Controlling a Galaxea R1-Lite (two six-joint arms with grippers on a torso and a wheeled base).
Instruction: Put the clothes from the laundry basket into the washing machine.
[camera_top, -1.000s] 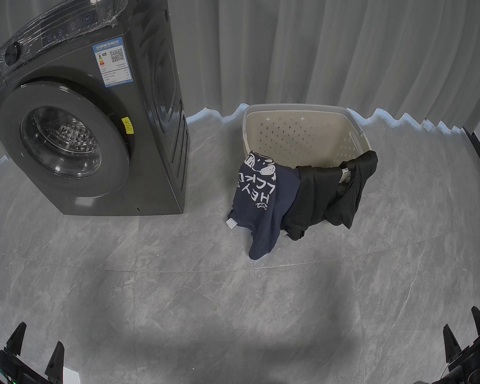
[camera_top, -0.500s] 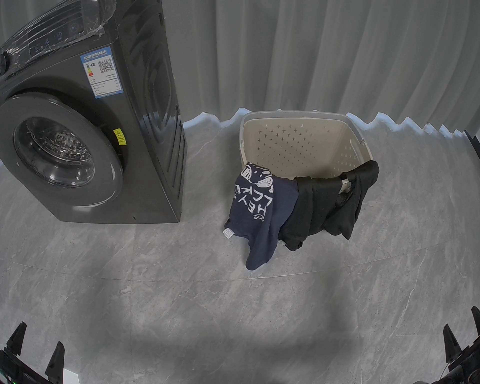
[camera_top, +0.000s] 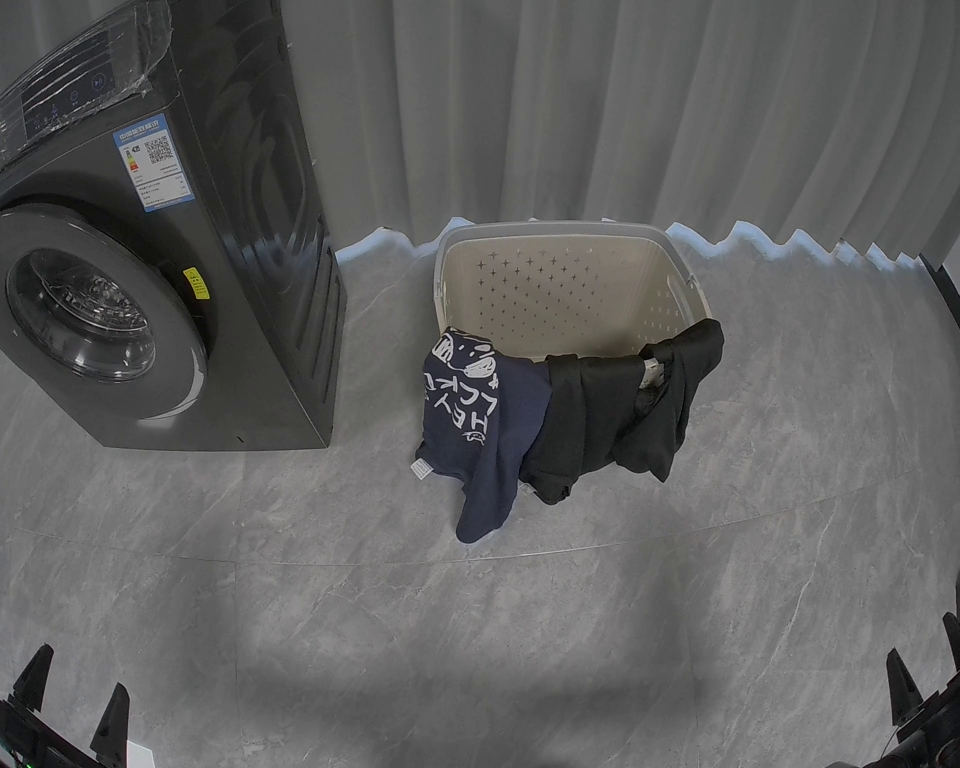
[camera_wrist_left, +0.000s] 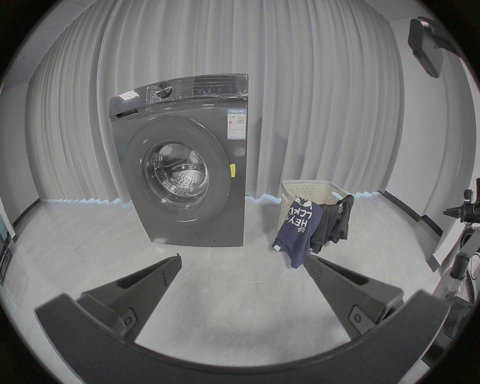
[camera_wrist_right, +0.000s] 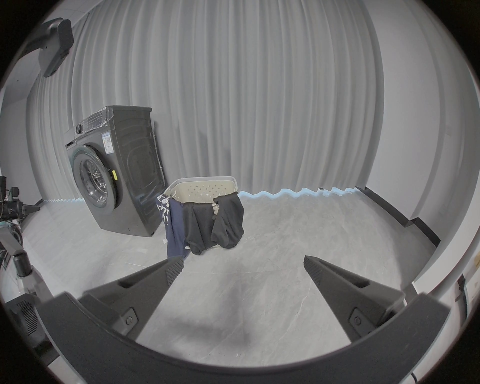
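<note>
Head view first: the left gripper (camera_top: 79, 669) and right gripper (camera_top: 922, 640) both sit high over the grey floor (camera_top: 400, 620), fingers spread, nothing in either; the laundry basket (camera_top: 560, 280) is well ahead of both, roughly between them; a navy shirt (camera_top: 480, 420) and a black garment (camera_top: 600, 420) hang side by side over its near rim, the shirt on the left gripper's side and trailing down to the floor; the washing machine (camera_top: 150, 300) stands well ahead of the left gripper, door closed, just beside the basket but not touching it; a pale curtain (camera_top: 650, 110) runs behind it all. Left wrist view: the jaws are wide open and empty, with the machine's round door straight out in front and far off, and the basket with its clothes beside it. Right wrist view: same deal, jaws wide open and holding nothing; the basket is well out ahead, black garment facing this gripper, machine beyond it.
</note>
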